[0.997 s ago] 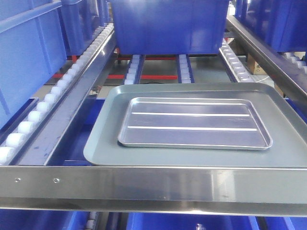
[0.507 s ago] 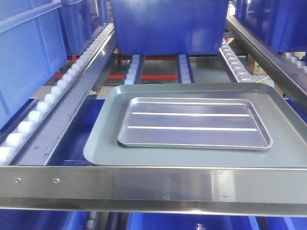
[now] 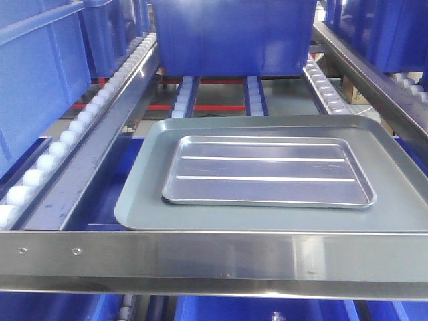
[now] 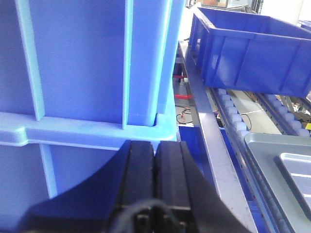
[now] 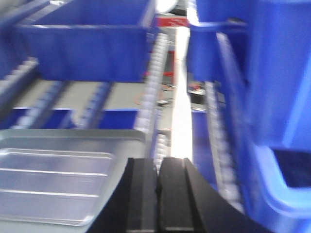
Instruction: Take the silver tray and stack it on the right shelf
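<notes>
The silver tray [image 3: 267, 170] lies flat inside a larger dull grey tray [image 3: 137, 194] on the right shelf [image 3: 214, 257], just behind its steel front bar with two small screws. No gripper shows in the front view. My left gripper [image 4: 155, 145] is shut and empty, close against a blue crate [image 4: 82, 63]; the silver tray's corner [image 4: 296, 170] sits far to its right. My right gripper [image 5: 158, 162] is also shut and empty, hovering at the right edge of the grey tray [image 5: 73, 133], with the silver tray [image 5: 48, 184] to its left. The right wrist view is blurred.
A big blue crate [image 3: 234, 37] stands on the rollers behind the trays. White roller rails [image 3: 60, 144] run along the left, with more blue crates [image 3: 40, 80] beside them. Another steel rail [image 3: 368, 73] and crates lie to the right.
The whole front view has shifted slightly: rack and trays sit a few pixels further left. The silver tray keeps its place in the grey tray.
</notes>
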You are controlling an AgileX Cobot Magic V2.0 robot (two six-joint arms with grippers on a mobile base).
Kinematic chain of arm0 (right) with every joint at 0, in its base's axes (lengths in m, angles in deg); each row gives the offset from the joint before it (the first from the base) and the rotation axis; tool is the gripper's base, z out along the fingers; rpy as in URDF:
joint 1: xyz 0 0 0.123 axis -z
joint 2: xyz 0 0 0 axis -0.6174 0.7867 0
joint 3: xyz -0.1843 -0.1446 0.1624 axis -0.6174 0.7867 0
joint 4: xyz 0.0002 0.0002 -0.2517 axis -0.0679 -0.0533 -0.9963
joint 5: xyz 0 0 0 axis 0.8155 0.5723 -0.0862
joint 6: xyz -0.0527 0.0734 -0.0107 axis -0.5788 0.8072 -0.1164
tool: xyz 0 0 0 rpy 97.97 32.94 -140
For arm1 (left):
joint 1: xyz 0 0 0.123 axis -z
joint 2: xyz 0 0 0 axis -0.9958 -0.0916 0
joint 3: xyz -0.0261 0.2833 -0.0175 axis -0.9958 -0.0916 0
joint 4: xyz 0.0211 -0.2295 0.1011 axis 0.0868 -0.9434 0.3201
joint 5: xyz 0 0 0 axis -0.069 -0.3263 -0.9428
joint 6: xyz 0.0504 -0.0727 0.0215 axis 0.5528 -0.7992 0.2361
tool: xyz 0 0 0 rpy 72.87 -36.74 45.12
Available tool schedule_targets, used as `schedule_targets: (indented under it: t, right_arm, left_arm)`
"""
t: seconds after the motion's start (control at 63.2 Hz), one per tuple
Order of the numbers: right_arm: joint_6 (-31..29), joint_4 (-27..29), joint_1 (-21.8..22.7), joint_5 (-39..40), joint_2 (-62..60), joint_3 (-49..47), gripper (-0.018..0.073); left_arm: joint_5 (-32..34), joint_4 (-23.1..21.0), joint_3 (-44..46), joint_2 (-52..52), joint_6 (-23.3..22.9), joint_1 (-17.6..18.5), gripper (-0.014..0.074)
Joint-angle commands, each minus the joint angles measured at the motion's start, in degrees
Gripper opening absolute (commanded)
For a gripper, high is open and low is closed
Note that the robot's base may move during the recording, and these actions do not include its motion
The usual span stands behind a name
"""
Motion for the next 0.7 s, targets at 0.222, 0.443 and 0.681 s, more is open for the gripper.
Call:
schedule_targets:
  t: [0.222, 0.443, 0.681]
  right_arm:
    - [-0.7, -1.3, 2.7, 22.5, -2.6, 14.4, 0.0049]
    - [-0.6, -0.6, 2.7, 30.1, -2.6, 18.9, 0.0049]
    - [-0.6, -0.6, 2.7, 30.1, -2.6, 18.9, 0.0049]
  left_arm:
    - [5.0, 0.0, -1.1, 0.7, -0.1, -0.2, -0.0101]
    - [5.0, 0.0, -1.1, 0.7, -0.1, -0.2, -0.0101]
    - [5.0, 0.0, -1.1, 0.7, -0.1, -0.2, -0.0101]
